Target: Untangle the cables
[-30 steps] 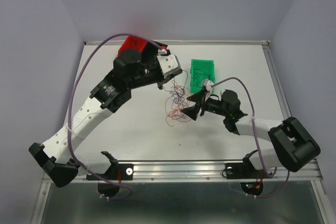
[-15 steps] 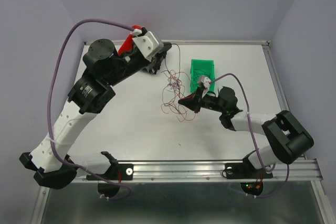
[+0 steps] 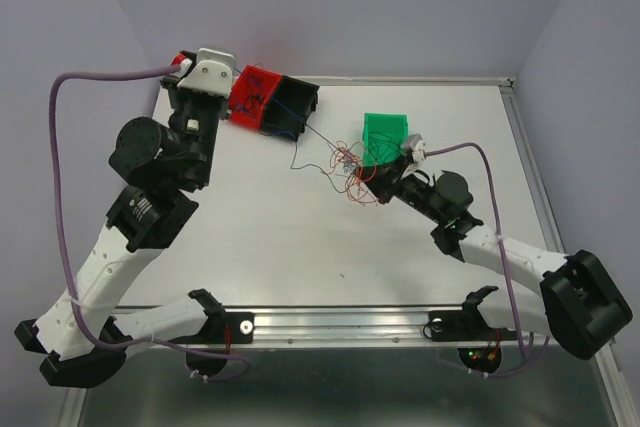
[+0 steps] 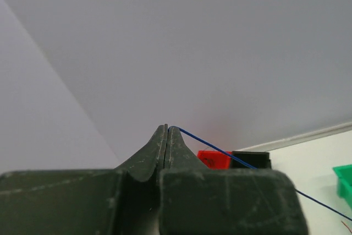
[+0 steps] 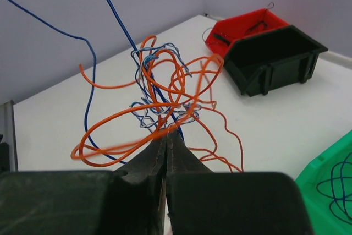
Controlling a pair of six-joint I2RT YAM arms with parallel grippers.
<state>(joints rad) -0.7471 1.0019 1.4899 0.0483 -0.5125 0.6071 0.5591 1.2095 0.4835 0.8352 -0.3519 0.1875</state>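
Thin glossy cables [image 5: 159,97], orange and blue loops in one knot beside the green bin [image 3: 386,117], my right gripper [image 5: 166,135] clamped on it, my left gripper [image 4: 166,129] pinching a straight blue strand [image 4: 220,151].

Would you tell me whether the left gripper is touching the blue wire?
Touching. The left wrist view shows the left gripper shut, the blue wire running out from its fingertips.

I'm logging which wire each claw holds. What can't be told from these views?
Right wrist view: which strand the right claw pinches; its own fingers cover the contact, and the orange loop beside is blurred.
Top view: strands in the tangle are too thin to trace.
Left wrist view: the blue wire in the left claw leaves by the right edge; its far end is unseen.
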